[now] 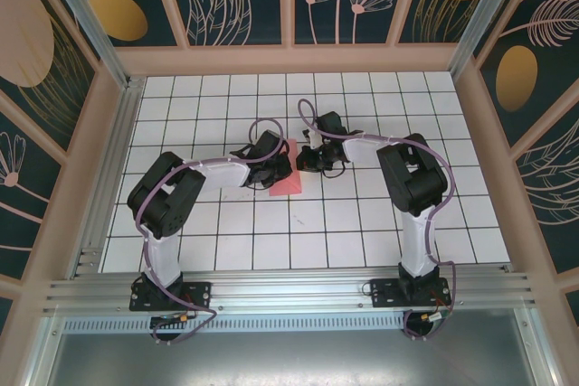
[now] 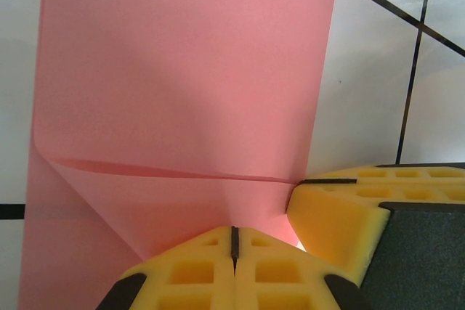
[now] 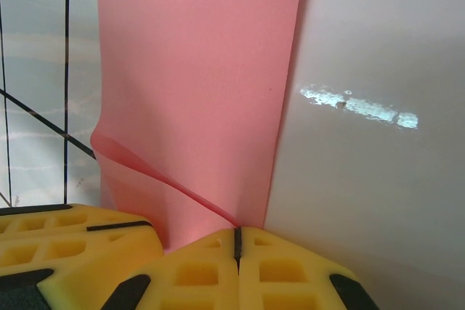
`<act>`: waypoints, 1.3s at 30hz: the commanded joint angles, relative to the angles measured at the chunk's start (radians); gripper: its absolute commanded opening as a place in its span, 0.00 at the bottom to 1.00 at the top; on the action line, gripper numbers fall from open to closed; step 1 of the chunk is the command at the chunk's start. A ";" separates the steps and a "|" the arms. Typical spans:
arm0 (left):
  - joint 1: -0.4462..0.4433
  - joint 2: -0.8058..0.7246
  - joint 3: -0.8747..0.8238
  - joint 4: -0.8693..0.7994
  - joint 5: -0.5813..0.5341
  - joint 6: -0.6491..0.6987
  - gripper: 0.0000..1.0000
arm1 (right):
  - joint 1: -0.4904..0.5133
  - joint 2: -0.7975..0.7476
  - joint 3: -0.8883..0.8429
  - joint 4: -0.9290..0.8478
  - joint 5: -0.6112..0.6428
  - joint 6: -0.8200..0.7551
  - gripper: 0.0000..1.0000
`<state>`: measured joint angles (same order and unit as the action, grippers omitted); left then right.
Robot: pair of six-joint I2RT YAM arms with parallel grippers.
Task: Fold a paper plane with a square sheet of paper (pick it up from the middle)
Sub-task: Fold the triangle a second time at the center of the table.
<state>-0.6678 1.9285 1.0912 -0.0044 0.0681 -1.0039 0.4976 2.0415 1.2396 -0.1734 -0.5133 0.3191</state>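
Sheet of paper [image 1: 288,180] lies near the middle of the tiled table [image 1: 271,241], about midway between its left and right edges. It is salmon-pink, thin, matte and unmarked. Already folded: it reads as a narrow strip, not a square. The wrist views show a raised flap with a soft curved lip and one sharp diagonal crease.

Left gripper [image 1: 270,167] and right gripper [image 1: 313,160] meet over the paper from either side, tips just beside each other.
- **Left:** yellow foam pads [image 2: 167,266] pressed together, seam tight, tips on the pink layer just under the crease.
- **Right:** pads [image 3: 283,266] pressed together too, with the flap edge running straight into their seam.

I cannot tell whether either has a layer nipped or is only bearing down.

Judgement: both tips pin the sheet at the fold so the crease sets and the paper can't slide on the glossy tile. Closed fingers give a narrow point for that.

The pads are soft gridded foam on black fingers, gentle on thin paper. Tiles are white and shiny with dark grout lines. Folding looks early, with no pointed dart shape yet.
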 commanded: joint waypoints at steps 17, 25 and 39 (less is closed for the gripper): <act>0.000 0.033 -0.039 -0.025 -0.029 -0.029 0.00 | 0.011 0.040 0.028 -0.053 0.035 -0.010 0.05; -0.001 0.014 -0.106 0.017 -0.042 -0.077 0.00 | -0.011 -0.092 0.001 -0.007 0.025 0.088 0.20; -0.001 -0.006 -0.195 0.095 -0.053 -0.121 0.00 | 0.044 -0.205 -0.165 0.000 -0.028 0.163 0.12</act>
<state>-0.6682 1.9095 0.9546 0.1967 0.0467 -1.1042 0.5224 1.8168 1.0878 -0.1654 -0.4999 0.4572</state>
